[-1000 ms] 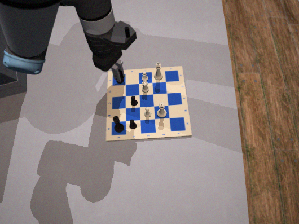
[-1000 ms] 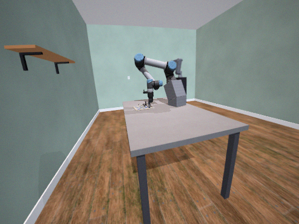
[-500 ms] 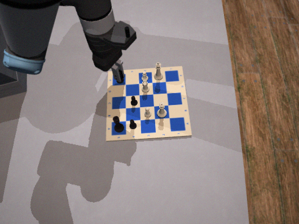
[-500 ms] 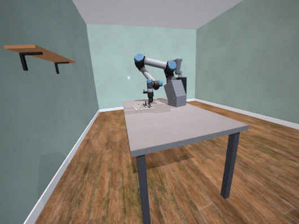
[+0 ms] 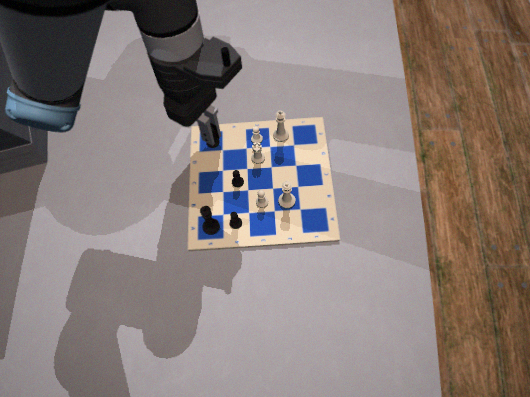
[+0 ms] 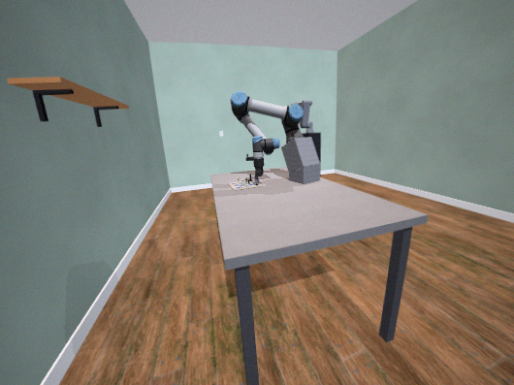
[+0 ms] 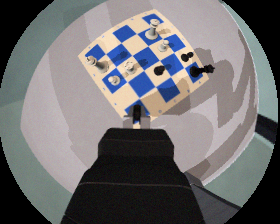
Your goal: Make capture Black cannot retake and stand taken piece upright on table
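Observation:
My gripper (image 5: pixel 212 139) (image 6: pixel 257 181) (image 7: pixel 137 111) is shut on a black piece (image 5: pixel 216 144) (image 7: pixel 137 111) at the back-left corner square of the board (image 5: pixel 193 244) (image 7: pixel 83 56). The fingers hide most of that piece; I cannot tell its kind or whether its base is lifted. A tall white piece (image 5: pixel 281 132) (image 7: pixel 101 67), a white pawn (image 5: pixel 256 137) (image 7: pixel 114 80) and a crowned white piece (image 5: pixel 257 156) (image 7: pixel 130 68) stand near the back. A black pawn (image 5: pixel 237 179) (image 7: pixel 159 70) stands nearer the middle.
Toward the front stand a white pawn (image 5: pixel 261 200) (image 7: pixel 163 46), a larger white piece (image 5: pixel 286 199) (image 7: pixel 152 31), a black pawn (image 5: pixel 235 221) (image 7: pixel 186 57) and a tall black piece (image 5: pixel 210 225) (image 7: pixel 197 71) in the left corner. The table (image 6: pixel 310 216) extends around the board.

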Available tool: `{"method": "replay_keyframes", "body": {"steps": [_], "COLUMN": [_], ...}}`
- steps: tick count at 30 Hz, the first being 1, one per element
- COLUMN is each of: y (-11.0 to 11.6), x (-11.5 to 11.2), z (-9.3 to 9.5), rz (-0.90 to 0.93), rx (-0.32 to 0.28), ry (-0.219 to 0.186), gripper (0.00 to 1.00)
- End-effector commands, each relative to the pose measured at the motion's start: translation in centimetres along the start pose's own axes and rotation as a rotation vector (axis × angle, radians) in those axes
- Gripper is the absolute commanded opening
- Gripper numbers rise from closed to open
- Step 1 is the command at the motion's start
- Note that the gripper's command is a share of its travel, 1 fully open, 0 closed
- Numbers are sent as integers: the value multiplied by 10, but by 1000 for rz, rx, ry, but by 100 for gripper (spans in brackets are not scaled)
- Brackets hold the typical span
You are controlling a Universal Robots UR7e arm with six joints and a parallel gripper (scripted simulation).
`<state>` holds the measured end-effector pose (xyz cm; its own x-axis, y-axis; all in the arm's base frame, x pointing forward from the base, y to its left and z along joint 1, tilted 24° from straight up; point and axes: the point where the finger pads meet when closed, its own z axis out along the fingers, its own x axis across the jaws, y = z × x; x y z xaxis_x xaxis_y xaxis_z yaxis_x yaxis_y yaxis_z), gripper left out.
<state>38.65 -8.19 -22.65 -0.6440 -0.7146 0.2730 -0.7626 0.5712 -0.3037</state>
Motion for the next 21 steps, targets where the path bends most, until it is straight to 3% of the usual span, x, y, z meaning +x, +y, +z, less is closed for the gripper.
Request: {"method": "replay_keyframes", "body": {"steps": [1, 9, 21], "y": [0, 0, 0], "x": [0, 0, 0], "z": [-1, -8, -41], "rz": [0, 0, 0], "rx": [1, 1, 1], "ry": [-1, -1, -1], "gripper": [0, 0, 0]}}
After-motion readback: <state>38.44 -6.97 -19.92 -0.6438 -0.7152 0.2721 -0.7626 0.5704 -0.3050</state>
